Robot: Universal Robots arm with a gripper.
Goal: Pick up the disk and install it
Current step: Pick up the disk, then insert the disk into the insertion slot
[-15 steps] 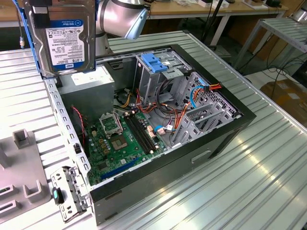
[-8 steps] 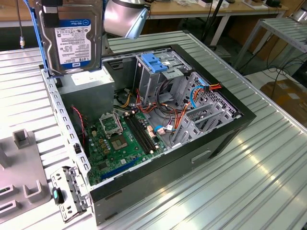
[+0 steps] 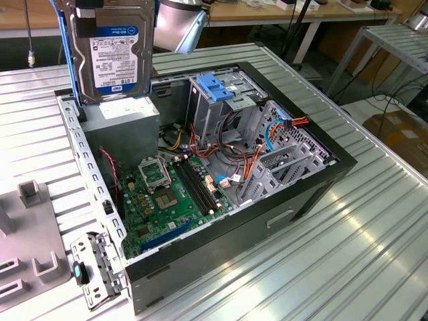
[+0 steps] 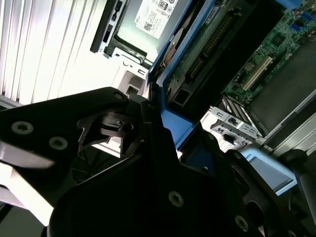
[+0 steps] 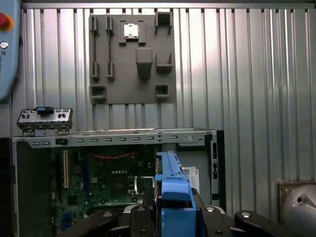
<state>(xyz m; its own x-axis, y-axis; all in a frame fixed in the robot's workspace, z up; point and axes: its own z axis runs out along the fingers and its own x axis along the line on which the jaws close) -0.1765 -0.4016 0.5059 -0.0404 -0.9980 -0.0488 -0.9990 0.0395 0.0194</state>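
Note:
The disk (image 3: 112,55), a silver hard drive with a white-and-blue label in a blue plastic carrier, hangs upright in the air at the exterior view's upper left. It is above the grey power supply (image 3: 126,118) at the back corner of the open computer case (image 3: 314,180). My gripper (image 5: 173,213) is shut on the disk's blue carrier (image 5: 172,190), its black fingers (image 5: 143,217) pressing both sides. In the second wrist view the gripper (image 4: 165,133) clamps the carrier's blue edge (image 4: 173,126), and the disk's underside circuit board (image 4: 210,47) runs away from it.
Inside the case lie the green motherboard (image 3: 170,194), orange and blue cables (image 3: 264,144), and a metal drive cage with a blue top (image 3: 217,90). A grey fixture plate (image 5: 131,59) lies on the ribbed metal table (image 3: 348,254). A loose bracket (image 5: 44,121) rests by the case wall.

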